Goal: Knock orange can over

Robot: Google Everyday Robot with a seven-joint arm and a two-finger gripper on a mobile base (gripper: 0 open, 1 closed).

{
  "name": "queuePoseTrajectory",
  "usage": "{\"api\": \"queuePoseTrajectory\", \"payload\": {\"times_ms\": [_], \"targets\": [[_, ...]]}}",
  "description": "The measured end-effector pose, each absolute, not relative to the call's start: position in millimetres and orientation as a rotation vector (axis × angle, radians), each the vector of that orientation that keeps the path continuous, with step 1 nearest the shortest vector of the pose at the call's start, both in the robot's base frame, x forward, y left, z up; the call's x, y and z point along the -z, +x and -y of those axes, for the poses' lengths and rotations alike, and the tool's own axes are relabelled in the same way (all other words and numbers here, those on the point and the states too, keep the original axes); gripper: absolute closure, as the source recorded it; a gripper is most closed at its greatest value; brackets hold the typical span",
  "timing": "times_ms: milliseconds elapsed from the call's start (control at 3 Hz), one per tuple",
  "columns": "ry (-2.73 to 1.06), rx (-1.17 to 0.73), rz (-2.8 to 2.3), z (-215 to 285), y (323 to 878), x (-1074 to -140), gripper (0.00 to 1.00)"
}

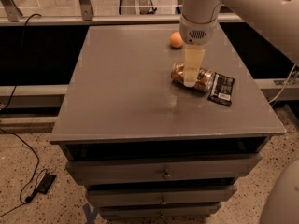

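Prob. a lab or workshop: gray drawer cabinet (126,87) under the gripper (189,80), speckled floor (18,209) w/ black plug box (45,182) far down-left.

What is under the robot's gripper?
The orange can, lying on its side on the table beside a black packet. The gripper hangs right above it and covers its middle, so that part cannot be seen.
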State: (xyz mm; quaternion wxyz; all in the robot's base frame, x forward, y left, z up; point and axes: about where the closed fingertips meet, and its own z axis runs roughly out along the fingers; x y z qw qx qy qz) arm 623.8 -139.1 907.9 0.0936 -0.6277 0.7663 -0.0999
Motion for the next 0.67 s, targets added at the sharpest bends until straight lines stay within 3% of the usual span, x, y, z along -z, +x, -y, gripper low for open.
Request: {"api": "queuePoseTrajectory", "payload": {"times_ms": [667], "targets": [[-1.658, 0.055, -2.269, 156.6, 639.6, -937.5, 0.00]]}}
